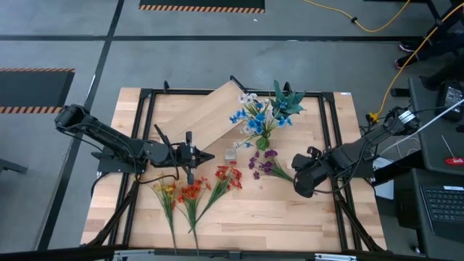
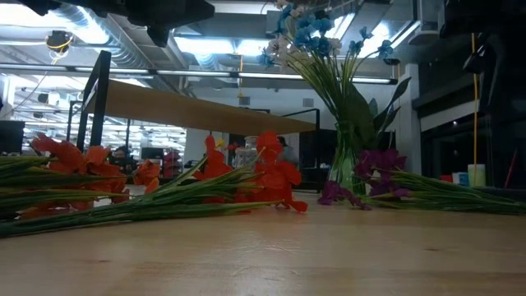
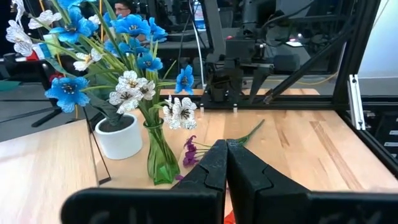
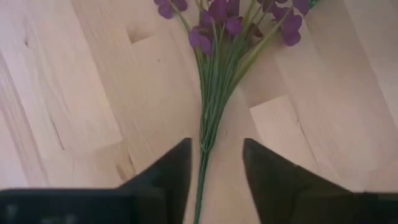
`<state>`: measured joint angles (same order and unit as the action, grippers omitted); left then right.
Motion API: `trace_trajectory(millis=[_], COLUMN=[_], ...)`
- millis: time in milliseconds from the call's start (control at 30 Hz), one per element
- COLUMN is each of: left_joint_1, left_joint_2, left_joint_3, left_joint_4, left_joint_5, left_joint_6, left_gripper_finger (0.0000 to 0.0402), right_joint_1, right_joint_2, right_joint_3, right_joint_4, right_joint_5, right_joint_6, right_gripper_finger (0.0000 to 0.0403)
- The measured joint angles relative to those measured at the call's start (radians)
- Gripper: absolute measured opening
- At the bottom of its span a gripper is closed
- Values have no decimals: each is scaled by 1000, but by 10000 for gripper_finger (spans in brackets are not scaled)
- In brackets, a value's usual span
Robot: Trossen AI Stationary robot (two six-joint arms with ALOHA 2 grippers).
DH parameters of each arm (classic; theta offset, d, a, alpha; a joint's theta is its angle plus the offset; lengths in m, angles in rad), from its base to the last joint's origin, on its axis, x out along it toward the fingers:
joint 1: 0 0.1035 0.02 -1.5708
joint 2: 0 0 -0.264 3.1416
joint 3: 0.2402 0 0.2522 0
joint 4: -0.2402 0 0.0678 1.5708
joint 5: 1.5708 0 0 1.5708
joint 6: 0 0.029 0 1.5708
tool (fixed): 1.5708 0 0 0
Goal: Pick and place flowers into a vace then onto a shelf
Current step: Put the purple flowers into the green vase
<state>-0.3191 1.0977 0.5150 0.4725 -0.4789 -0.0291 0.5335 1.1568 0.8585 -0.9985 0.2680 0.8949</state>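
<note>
Bare desk (image 1: 290,217) is seen near the front edge. Blue and white flowers (image 1: 254,116) are held in the vase (image 3: 160,155). The right gripper (image 4: 214,165) is open above the purple spray's (image 4: 230,18) stem; the left gripper (image 3: 225,163) is pressed together.

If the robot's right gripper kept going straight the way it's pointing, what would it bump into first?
The right gripper, fingers open, points down at the purple flowers. Their green stem lies below the gap between the fingers, so it would likely meet that stem and then the table, though the height is hard to judge.
</note>
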Motion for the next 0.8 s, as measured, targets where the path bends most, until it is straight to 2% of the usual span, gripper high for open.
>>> trace_trajectory(millis=[200, 333, 533, 800], left_joint_1=[0, 0, 0, 0], left_joint_2=[0, 0, 0, 0], left_joint_3=[0, 0, 0, 0], left_joint_4=[0, 0, -1, -6], left_joint_5=[0, 0, 1, 0], left_joint_6=[-2, -2, -2, -2], left_gripper_finger=[3, 3, 3, 3], right_joint_1=[0, 0, 0, 0], right_joint_2=[0, 0, 33, 193], right_joint_3=[0, 0, 0, 0], right_joint_4=[6, 39, 107, 108], right_joint_5=[0, 1, 2, 28], right_joint_6=[22, 25, 18, 3], right_gripper_finger=[232, 264, 272, 272])
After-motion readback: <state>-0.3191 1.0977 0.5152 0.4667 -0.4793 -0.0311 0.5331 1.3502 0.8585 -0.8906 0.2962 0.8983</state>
